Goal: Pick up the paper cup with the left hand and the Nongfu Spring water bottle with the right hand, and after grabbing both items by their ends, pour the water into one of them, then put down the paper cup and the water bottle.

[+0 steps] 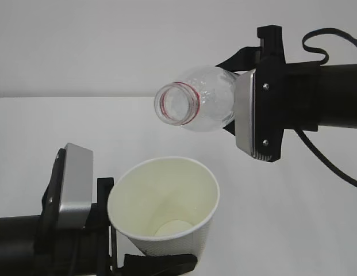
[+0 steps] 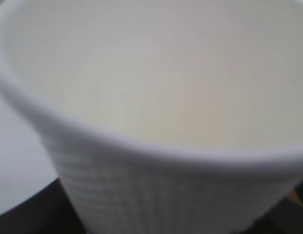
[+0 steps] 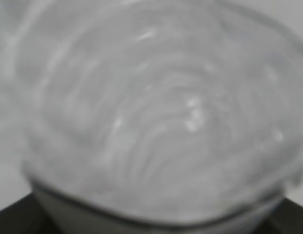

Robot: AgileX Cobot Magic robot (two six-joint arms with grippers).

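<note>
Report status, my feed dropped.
Left tool holds paper cup. Right tool holds bottle tipped, mouth above cup. Nothing between them.

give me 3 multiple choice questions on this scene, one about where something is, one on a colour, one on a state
1. Where is the water bottle relative to the paper cup?
A. Above it, a little to the right
B. Inside it
C. Lying beside it on the table

2. What colour is the ring at the bottle's neck?
A. Blue
B. Red
C. Yellow

3. What is the state of the bottle's mouth?
A. Capped
B. Uncapped, tipped toward the camera
C. Uncapped, pointing straight up

Answers:
1. A: in the exterior view the right hand holds the bottle in the air above the cup, which the left hand holds lower down.
2. B: a thin red ring circles the open neck.
3. B: the round opening faces the camera with no cap on it, and the bottle lies near horizontal in the jaws.
</note>
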